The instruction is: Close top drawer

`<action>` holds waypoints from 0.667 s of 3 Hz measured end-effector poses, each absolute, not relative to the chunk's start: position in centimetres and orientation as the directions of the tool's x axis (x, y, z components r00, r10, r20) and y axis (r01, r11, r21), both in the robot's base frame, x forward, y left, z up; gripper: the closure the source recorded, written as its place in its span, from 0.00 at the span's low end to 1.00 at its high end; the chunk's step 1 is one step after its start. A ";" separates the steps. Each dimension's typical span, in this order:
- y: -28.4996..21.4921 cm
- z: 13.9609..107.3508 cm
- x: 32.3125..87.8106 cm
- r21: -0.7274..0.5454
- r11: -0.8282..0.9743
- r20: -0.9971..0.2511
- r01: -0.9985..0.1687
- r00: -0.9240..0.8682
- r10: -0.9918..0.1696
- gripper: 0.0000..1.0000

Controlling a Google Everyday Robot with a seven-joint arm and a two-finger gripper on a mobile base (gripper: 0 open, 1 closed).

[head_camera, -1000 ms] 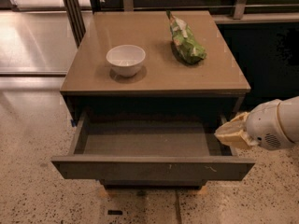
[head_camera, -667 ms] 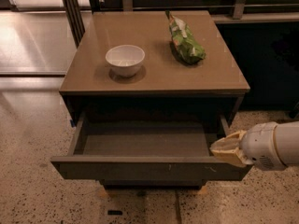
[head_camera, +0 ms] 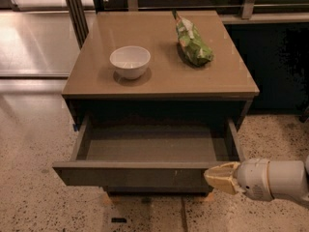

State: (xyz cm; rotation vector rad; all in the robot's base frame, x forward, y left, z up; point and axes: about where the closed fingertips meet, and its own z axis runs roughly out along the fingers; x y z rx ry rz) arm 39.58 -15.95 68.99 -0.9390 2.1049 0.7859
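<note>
The top drawer [head_camera: 145,175] of the small brown cabinet is pulled far out. Its plain grey inside holds nothing, and its flat dark front faces me with small pale marks right of centre. My gripper [head_camera: 218,178] comes in from the lower right on a white arm. Its tan fingers sit right at the right end of the drawer front, in front of it and slightly below its top edge.
On the cabinet top [head_camera: 96,76] stand a white bowl [head_camera: 130,61] and a green snack bag [head_camera: 193,41]. A dark metal post [head_camera: 75,11] rises at the back left. A dark cabinet [head_camera: 280,66] stands to the right. The floor is speckled terrazzo [head_camera: 34,144].
My gripper has moved down and to the left, from beside the drawer's right side to the front face of the drawer at its right end. The drawer is as far out as before.
</note>
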 end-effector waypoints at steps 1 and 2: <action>-16.0 65.4 40.7 0.290 0.564 -0.767 -0.773 -0.540 -0.347 1.00; -16.1 64.9 40.8 0.293 0.567 -0.762 -0.770 -0.546 -0.348 1.00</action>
